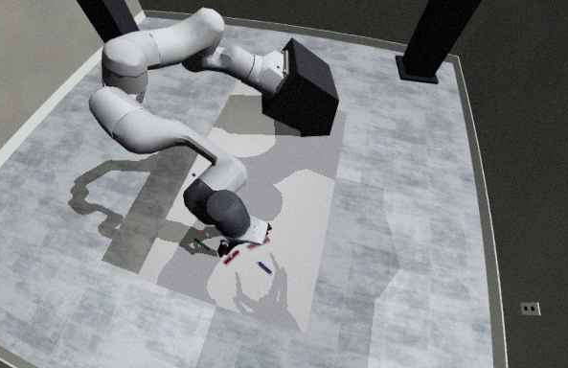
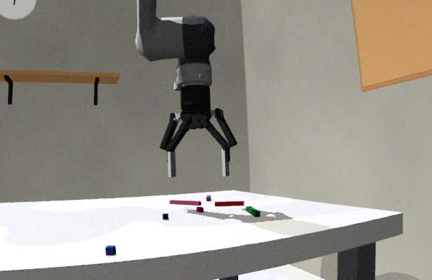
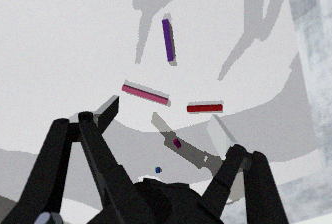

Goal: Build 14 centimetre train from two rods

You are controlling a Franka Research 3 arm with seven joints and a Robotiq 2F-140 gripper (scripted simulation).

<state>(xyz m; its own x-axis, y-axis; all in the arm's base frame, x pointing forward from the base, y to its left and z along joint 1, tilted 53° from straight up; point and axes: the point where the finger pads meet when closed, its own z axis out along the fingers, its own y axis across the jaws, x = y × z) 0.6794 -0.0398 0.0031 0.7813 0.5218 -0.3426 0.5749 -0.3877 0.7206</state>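
Observation:
My gripper (image 2: 198, 176) (image 3: 165, 113) is open and empty, high above the table. A pink rod (image 1: 262, 242) (image 2: 185, 203) (image 3: 145, 94) and a red rod (image 1: 229, 259) (image 2: 229, 203) (image 3: 205, 108) lie flat with a gap between them, at slightly different angles. A purple rod (image 1: 264, 267) (image 2: 208, 198) (image 3: 168, 41) lies apart, beyond them in the wrist view. A short magenta rod (image 2: 199, 209) (image 3: 177, 143) and a small blue rod (image 2: 165, 216) (image 3: 158, 170) lie apart on the near side. A green rod (image 1: 201, 243) (image 2: 253, 211) lies beyond the red rod's side, outside the wrist view.
A second blue rod (image 1: 193, 174) (image 2: 111, 250) lies far from the others, near the table's edge in the exterior view. The white table (image 2: 367, 227) has its corner at the right there. A large black box (image 1: 307, 86) appears beside another arm part in the top view.

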